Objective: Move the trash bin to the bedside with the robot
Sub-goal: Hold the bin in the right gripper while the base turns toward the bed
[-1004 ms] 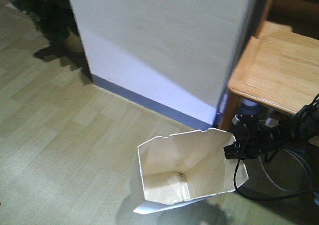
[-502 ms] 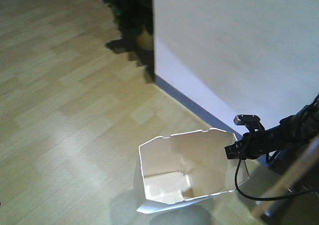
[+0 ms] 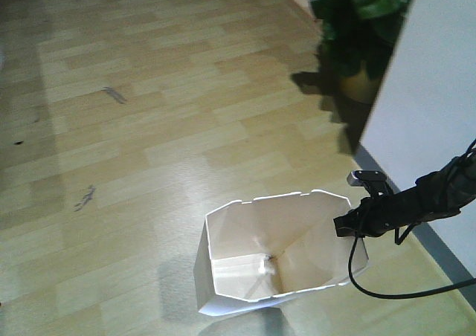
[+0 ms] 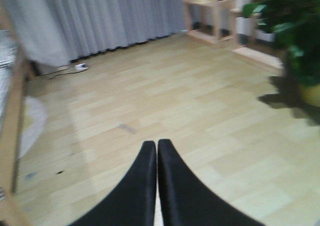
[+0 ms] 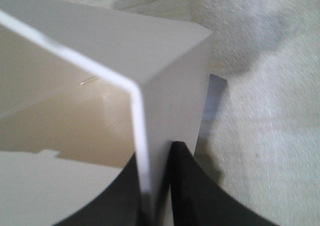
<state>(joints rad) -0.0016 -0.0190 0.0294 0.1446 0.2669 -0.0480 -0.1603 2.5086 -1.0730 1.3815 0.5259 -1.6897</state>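
Bin (image 3: 279,254): white, with an angular rim and its mouth facing up. It is on the wooden floor (image 3: 149,128), near the foot of the wall (image 3: 431,113). The plant (image 3: 364,24) stands further along that wall.
Right end effector (image 3: 343,224): closed on the bin's right rim corner. The wrist view shows one finger inside and one outside, with the thin plastic pinched between them.
Left end effector (image 4: 157,145): fingers pressed together and holding nothing, pointing out over open floor towards the curtains (image 4: 100,16).
Bed (image 4: 11,151): probably the wooden frame at the left edge of the left wrist view, with a patterned cloth above it. It is blurred and does not show in the front view, so the bin is well apart from it.
Step in hand: carriage — the bin is gripped, and the base has to bring it across the room.
Progress: early to middling, since the grasp is made but the bedside has not been reached.
Next move: steer the base towards the wooden frame with the grip held firm. Turns should be gentle, because the bin hangs from one corner alone.
Contact with floor: I cannot tell whether the bin's foot is lifted or dragging.
Risk: the rim may slip from the pinch or the bin may swing — the slack cable (image 3: 387,291) also loops close beside it.
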